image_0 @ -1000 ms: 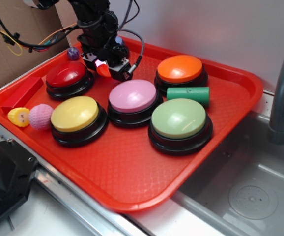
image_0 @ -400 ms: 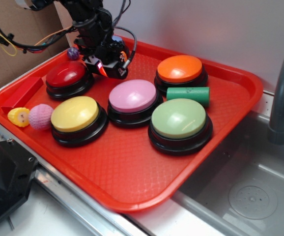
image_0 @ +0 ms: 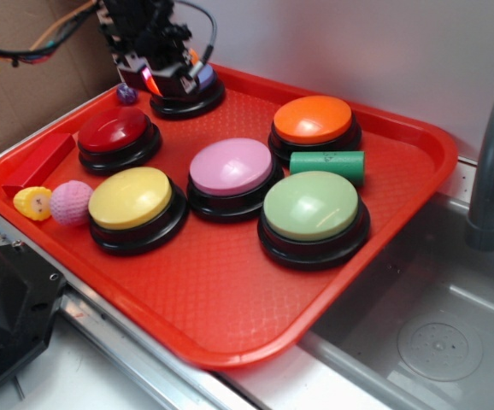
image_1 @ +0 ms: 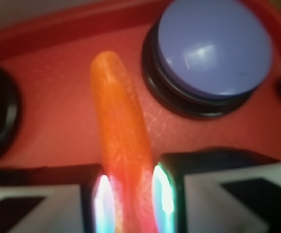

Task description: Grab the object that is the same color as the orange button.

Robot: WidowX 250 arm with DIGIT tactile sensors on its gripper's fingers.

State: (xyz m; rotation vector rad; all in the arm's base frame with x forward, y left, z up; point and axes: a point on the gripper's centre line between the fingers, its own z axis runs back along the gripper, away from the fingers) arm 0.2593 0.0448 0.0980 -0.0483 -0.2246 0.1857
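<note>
Already the grab looks made: the claw (image_1: 129,196) is clamped on the long tapered orange carrot-shaped toy.

In my judgement only a steady hold remains, lifted clear of the red plastic tray (image_0: 230,299) without squeezing harder. In the wrist view the carrot juts forward from between the 2 fingers (image_1: 100,201), glossy, faintly ribbed and tapered to a blunt tip, raised above the tray floor beside the blue domed button on a black base (image_1: 213,48). It matches the glossy orange domed button on a black base (image_0: 313,119), which sits well apart across the tray.
</note>
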